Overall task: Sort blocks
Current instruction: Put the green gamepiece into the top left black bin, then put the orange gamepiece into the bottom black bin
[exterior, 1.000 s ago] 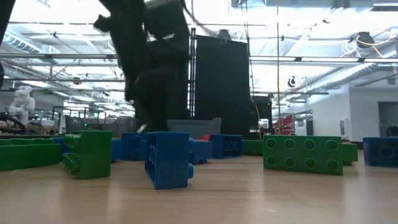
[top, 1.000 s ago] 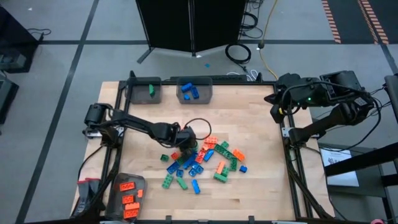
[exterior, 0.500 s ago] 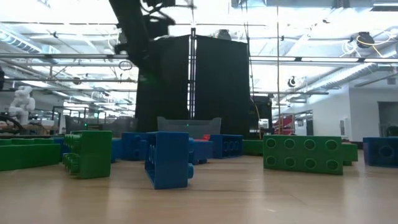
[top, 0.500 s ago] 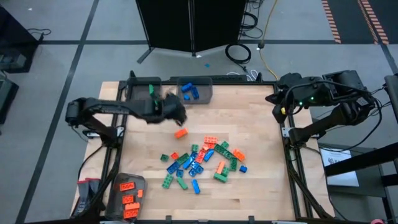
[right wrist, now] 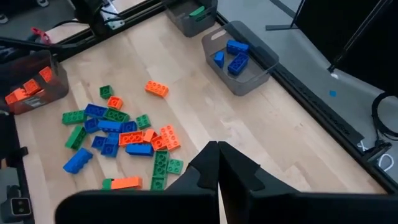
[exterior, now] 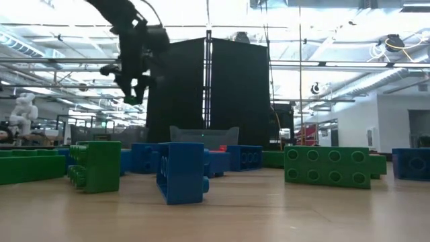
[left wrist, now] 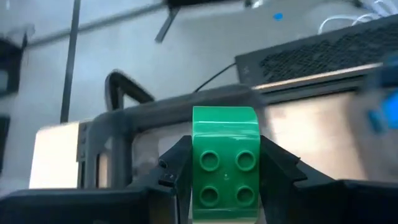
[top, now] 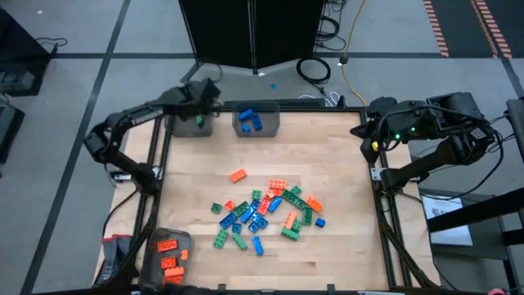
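The blocks lie as a loose pile of orange, green and blue bricks [top: 266, 209] mid-table, also in the right wrist view [right wrist: 118, 134]. My left gripper [top: 203, 90] hangs high over the far-left bin [top: 190, 121], shut on a green four-stud block [left wrist: 225, 127]; in the low view it is up in the air [exterior: 134, 81]. A green block [top: 199, 120] lies in that bin. My right gripper [top: 363, 139] waits shut [right wrist: 217, 152] at the table's right far corner. My left gripper pinches the green block by its two opposite side walls [left wrist: 198, 168], one finger [left wrist: 176, 163] on each side. The studded face is turned toward the wrist camera. The block is lifted clear, above the bin's rim [left wrist: 118, 121].
A second far bin [top: 255, 120] holds blue blocks [right wrist: 233, 55]. A bin at the near left corner [top: 168, 256] holds orange blocks. One orange block [top: 238, 174] lies alone on the far left side of the pile. Bare wood lies to the right of the pile.
My left gripper has risen from the pile and swung toward the table's far left corner, carrying the green block lifted clear, and now hangs over the far-left bin. An orange block shows alone where the gripper had been.
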